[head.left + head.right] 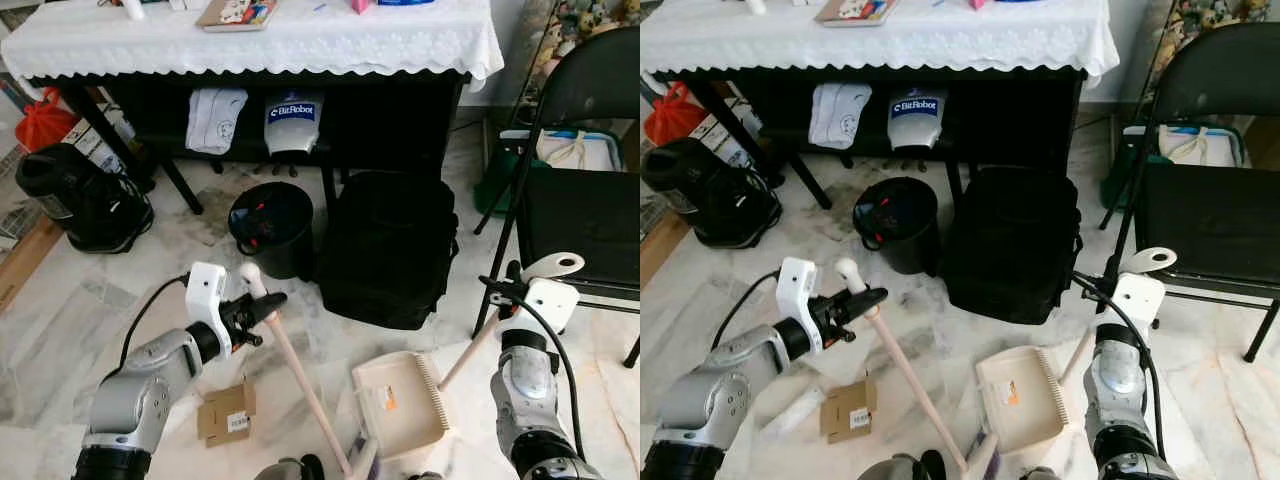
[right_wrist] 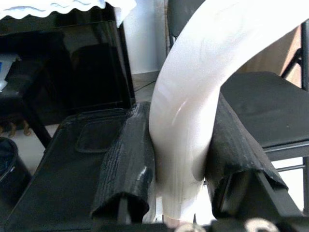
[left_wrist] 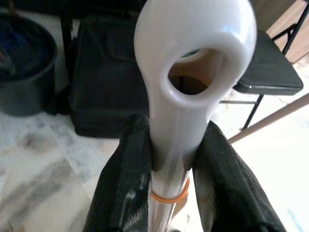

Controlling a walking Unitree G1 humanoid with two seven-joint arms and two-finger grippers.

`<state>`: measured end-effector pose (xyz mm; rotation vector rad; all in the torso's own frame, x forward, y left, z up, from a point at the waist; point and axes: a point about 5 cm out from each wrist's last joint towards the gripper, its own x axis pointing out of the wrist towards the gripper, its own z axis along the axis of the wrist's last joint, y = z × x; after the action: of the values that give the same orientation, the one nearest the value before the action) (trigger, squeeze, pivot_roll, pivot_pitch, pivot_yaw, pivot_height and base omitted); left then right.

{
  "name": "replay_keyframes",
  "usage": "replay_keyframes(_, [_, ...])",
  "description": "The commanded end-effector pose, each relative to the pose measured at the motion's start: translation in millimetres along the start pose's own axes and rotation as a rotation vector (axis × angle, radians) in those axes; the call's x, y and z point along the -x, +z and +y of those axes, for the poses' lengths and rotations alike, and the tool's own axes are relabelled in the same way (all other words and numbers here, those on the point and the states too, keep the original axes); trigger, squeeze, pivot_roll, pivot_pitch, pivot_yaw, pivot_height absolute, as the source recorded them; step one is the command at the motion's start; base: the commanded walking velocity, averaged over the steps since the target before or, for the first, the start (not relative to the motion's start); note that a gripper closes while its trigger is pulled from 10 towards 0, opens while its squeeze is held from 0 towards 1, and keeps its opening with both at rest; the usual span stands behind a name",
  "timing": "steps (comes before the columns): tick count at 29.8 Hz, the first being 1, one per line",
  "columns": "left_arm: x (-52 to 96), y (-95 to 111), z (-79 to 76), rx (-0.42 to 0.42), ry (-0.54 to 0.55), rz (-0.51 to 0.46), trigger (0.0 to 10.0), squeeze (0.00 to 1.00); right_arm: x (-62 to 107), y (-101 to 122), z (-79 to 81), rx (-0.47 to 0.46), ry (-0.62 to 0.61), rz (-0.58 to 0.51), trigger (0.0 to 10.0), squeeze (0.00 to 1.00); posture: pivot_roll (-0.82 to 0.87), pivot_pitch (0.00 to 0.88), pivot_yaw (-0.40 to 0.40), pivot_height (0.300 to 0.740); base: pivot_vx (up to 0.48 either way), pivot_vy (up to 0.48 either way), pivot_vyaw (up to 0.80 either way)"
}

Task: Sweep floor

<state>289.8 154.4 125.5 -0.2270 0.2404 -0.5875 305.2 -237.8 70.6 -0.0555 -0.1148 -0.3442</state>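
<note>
- My left gripper [image 1: 262, 305] is clamped near the top of the broom handle [image 1: 300, 385], both fingers [image 3: 126, 179] pressed against its white looped end; the handle slants down toward my feet.
- My right gripper [image 1: 505, 290] squeezes the dustpan handle [image 1: 470, 350] just below its white hooked grip, fingers [image 2: 128, 164] tight on either side.
- The dustpan [image 1: 398, 403] lies on the floor between my arms, its beige tray facing up with a small orange label inside.
- A flattened cardboard piece [image 1: 227, 412] lies on the floor beside my left arm, near the broom handle but apart from it.
- Ahead stands a black bin [image 1: 271, 227] with something red and dark inside that I cannot make out.
- A black bag [image 1: 388, 245] sits just beside the bin, right of it.
- A black folding chair [image 1: 580, 190] stands by my right arm, close to the dustpan handle.
- A dark backpack [image 1: 80, 195] rests on the floor to my left, well apart.
- Behind them is a table [image 1: 250, 40] under a white lace cloth, with white bags hanging beneath it.
- The floor [image 1: 70, 320] is pale veined marble.
</note>
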Motion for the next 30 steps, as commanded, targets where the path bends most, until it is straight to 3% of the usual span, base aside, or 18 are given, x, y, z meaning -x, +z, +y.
replay_keyframes(1, [3.7, 5.0, 6.0, -0.006, 0.03, -0.037, 10.0, 0.0, 8.0, -11.8, 11.2, 0.016, 0.054, 0.063, 10.0, 0.0, 0.16, 0.159, 0.155, 0.74, 0.0, 0.0, 0.0])
replay_keyframes(2, [3.5, 7.5, 7.0, -0.01, 0.042, -0.051, 10.0, 0.0, 12.8, -18.9, 21.1, 0.075, 0.127, 0.106, 10.0, 0.0, 0.16, 0.16, 0.155, 0.74, 0.0, 0.0, 0.0])
replay_keyframes(4, [4.2, 7.3, 7.1, -0.009, 0.043, -0.05, 10.0, 0.0, 15.7, -23.2, 25.8, 0.094, 0.15, 0.132, 10.0, 0.0, 0.16, 0.158, 0.153, 0.74, 0.0, 0.0, 0.0])
replay_keyframes(16, [6.5, 2.5, -0.3, 0.028, 0.0, -0.036, 10.0, 0.0, 14.5, -24.0, 30.3, 0.088, 0.147, 0.149, 10.0, 0.0, 0.17, 0.158, 0.154, 0.74, 0.0, 0.0, 0.0])
replay_keyframes(24, [2.4, 6.2, -12.9, 0.089, -0.074, -0.062, 10.0, 0.0, 10.3, -21.3, 30.3, 0.101, 0.13, 0.147, 10.0, 0.0, 0.19, 0.157, 0.154, 0.74, 0.0, 0.0, 0.0])
replay_keyframes(30, [5.8, 23.8, -18.9, 0.195, -0.148, -0.14, 10.0, 0.0, 12.0, -24.0, 33.1, 0.104, 0.136, 0.165, 10.0, 0.0, 0.2, 0.154, 0.157, 0.74, 0.0, 0.0, 0.0])
